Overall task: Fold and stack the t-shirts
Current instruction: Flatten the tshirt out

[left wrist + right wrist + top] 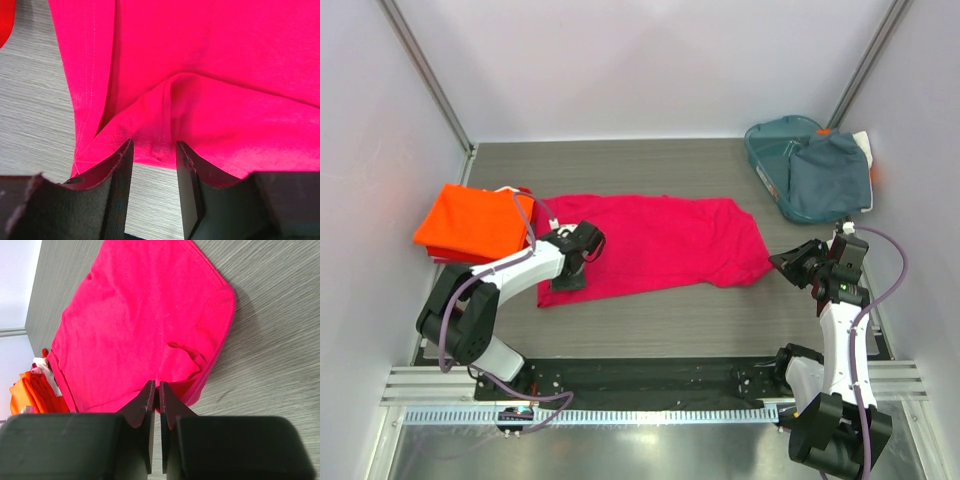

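Note:
A magenta-pink t-shirt (660, 245) lies spread flat across the middle of the table. My left gripper (567, 278) is at its near left corner. In the left wrist view it (152, 150) is open, and the shirt's hem (160, 145) lies right at the fingertips. My right gripper (783, 261) is at the shirt's right corner, which is drawn out to a point. In the right wrist view it (156, 386) is shut on that pink edge (190, 365). A folded orange t-shirt (475, 222) lies at the left. A grey-blue t-shirt hangs out of the basket.
A teal plastic basket (767, 150) stands at the back right corner. White walls enclose the table on three sides. The orange shirt also shows at the left edge of the right wrist view (27, 390). Bare grey table (700, 310) lies in front of the pink shirt.

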Controlling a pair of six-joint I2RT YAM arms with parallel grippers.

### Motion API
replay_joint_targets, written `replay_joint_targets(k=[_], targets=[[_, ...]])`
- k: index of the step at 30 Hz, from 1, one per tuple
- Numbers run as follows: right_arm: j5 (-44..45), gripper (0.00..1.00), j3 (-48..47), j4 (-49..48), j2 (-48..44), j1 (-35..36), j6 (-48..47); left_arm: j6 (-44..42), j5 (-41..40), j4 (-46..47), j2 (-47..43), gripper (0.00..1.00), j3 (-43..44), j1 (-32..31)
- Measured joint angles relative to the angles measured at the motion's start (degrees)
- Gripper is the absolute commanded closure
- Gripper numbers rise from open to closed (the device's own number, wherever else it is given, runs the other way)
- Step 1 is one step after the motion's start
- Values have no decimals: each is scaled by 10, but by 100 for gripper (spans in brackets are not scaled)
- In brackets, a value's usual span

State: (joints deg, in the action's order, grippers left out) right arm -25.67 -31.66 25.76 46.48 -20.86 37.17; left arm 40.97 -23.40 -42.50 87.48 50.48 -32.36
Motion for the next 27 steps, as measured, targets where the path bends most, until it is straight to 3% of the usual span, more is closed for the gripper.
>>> replay_joint_targets(k=[8,15,16,17,18,27], targets=[[0,89,0,0,0,0,0,-9,1,7,14,76,10,-9],[0,89,0,0,0,0,0,-5,-5,6,35,79,10,-9],[0,89,0,0,0,0,0,-3,-8,5,35,82,10,-9],[0,89,0,0,1,0,0,-1,-13,4,35,95,10,-9],[0,89,0,0,1,0,0,4,-17,3,35,100,10,-9],[0,91,-6,0,9,0,-5,22,-46,-40,-21,100,11,-9]])
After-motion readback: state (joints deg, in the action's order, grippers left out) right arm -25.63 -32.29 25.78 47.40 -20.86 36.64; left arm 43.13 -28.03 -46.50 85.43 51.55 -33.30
